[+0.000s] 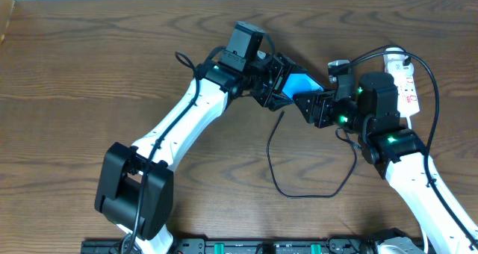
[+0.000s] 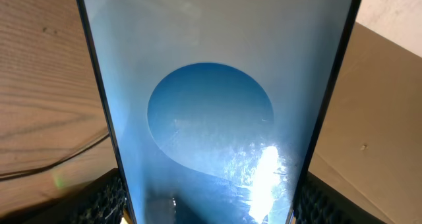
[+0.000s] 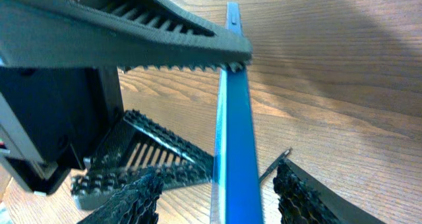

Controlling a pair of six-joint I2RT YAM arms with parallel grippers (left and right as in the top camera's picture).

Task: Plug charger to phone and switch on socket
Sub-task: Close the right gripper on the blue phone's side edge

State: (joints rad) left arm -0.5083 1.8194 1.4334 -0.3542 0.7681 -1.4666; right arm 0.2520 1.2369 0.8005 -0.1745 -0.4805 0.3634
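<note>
L arm comes in from lower left; L hand [image 1: 278,87] is pinching the phone [image 1: 302,83] across its long sides, w/ ribbed fingers [image 2: 109,199] on both edges. The lit blue screen w/ round blob fills the L wrist view. Just right of it, R hand [image 1: 317,109] is at the phone's other end, fingers spread either side of the thin edge: clear gap on one side, other side v. close, not clamped. The charger [image 1: 299,195] cable lies loose on the desk [image 1: 89,67] below both hands. Its plug tip is near the phone but apart from it, and the cable loops down, then back up under R arm. The socket [image 1: 408,90] lies far right beside R arm; can't tell switch position.
</note>
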